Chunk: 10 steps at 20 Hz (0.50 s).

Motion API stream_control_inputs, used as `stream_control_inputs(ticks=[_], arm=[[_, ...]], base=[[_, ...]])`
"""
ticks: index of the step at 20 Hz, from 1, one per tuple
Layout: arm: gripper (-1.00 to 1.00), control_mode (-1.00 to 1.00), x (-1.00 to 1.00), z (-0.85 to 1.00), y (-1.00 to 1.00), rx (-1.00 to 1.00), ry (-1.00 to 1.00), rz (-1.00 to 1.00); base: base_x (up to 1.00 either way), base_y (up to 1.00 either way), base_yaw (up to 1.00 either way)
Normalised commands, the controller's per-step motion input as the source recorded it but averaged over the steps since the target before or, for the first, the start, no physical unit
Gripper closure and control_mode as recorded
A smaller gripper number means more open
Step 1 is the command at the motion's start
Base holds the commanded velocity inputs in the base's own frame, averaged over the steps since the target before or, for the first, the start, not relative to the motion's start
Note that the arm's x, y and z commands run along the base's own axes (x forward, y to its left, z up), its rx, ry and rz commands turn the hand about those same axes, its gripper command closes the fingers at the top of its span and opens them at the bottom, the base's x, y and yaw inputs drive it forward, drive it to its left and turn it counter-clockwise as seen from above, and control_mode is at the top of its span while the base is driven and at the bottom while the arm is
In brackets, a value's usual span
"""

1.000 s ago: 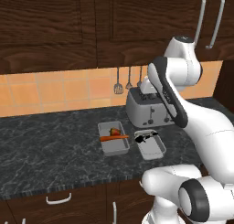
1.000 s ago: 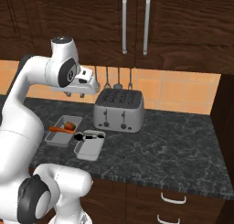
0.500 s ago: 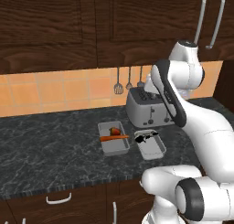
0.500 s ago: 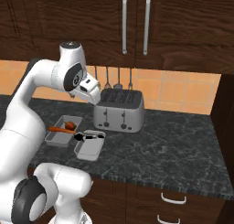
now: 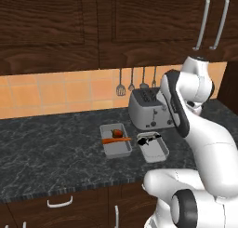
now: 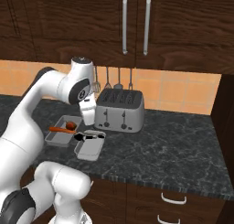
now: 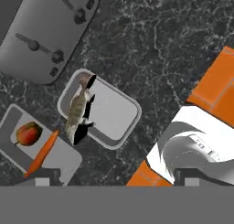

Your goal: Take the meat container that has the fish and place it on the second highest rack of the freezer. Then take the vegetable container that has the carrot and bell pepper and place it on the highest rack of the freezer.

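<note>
Left base view: the arm has swung right since a second ago, now beside the toaster; the fish tray lies just in front of the toaster.

Right base view: the carrot tray lies beside the fish tray.

Hand view: the fish lies below; the gripper has spread wide, empty. Neither tray is lifted yet.

The white arm rises and bends forward at its dark joints, its gripper pointing downward (jaws spread wide, holding nothing).
</note>
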Motion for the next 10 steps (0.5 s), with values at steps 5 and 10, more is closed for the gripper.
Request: stream_control_inputs(ticks=[5, 10], arm=[[-1.00, -1.00, -0.42, -0.55, 0.00, 0.29, 0.17, -0.57], [-1.00, -1.00, -0.14, -0.59, 0.00, 0.08, 0.15, -0.19]], base=[[0.00, 0.00, 0.00], [0.00, 0.00, 0.00]])
